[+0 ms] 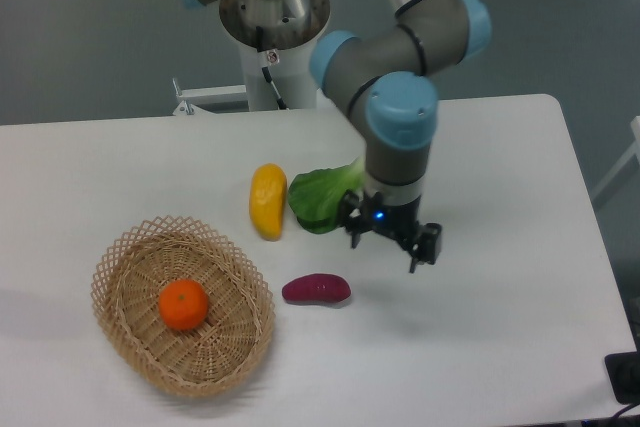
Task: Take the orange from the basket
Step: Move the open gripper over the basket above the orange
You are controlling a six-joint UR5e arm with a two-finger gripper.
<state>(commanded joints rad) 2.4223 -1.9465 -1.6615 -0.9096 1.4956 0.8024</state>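
The orange [184,305] is a small glossy round fruit lying inside the wicker basket [125,257] at the table's front left. My gripper [386,250] hangs open and empty above the table, well to the right of the basket, just right of the purple sweet potato [316,290]. Its two dark fingers point down with a clear gap between them. Nothing touches the orange.
A yellow-orange elongated vegetable [267,200] and a green leafy bok choy [322,197] lie between the basket and the arm's base. The arm's wrist partly covers the bok choy's stem. A dark object [626,377] sits at the table's front right corner.
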